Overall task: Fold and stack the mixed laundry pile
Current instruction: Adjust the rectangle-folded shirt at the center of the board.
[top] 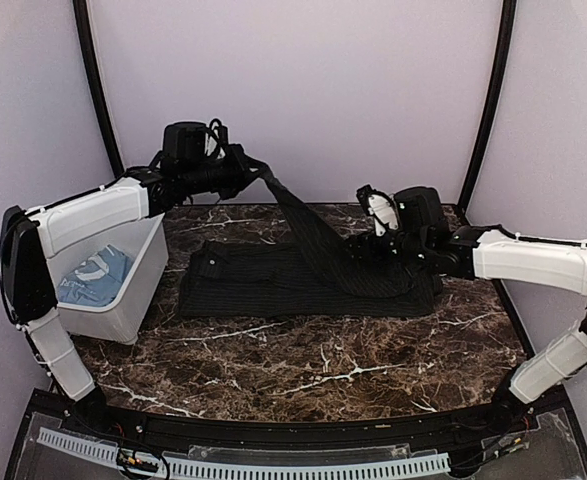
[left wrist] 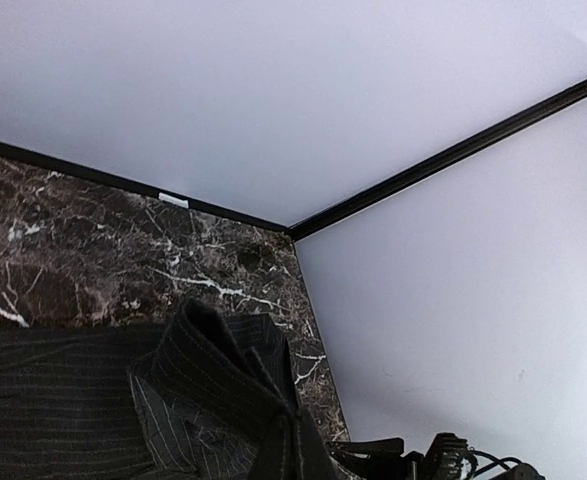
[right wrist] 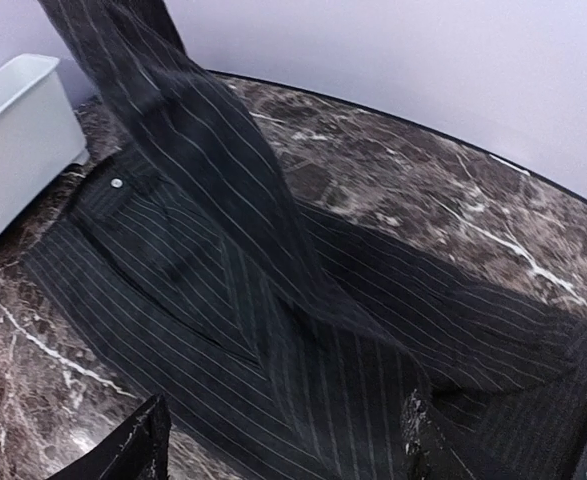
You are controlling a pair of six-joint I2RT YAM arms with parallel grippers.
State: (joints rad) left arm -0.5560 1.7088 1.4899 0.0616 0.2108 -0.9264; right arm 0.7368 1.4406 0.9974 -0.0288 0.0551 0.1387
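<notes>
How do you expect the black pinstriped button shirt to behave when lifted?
Probably floppy: the black pinstriped shirt trails limply from the left gripper, its body lying flat. Likely light, being thin cloth. Pushed, it would probably bunch.

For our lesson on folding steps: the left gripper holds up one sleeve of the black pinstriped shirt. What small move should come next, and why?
Probably the left gripper should carry the sleeve across and lay it on the shirt. It is shut on the sleeve, stretched up from the flat shirt, while the right gripper is open above the fabric, holding nothing.
</notes>
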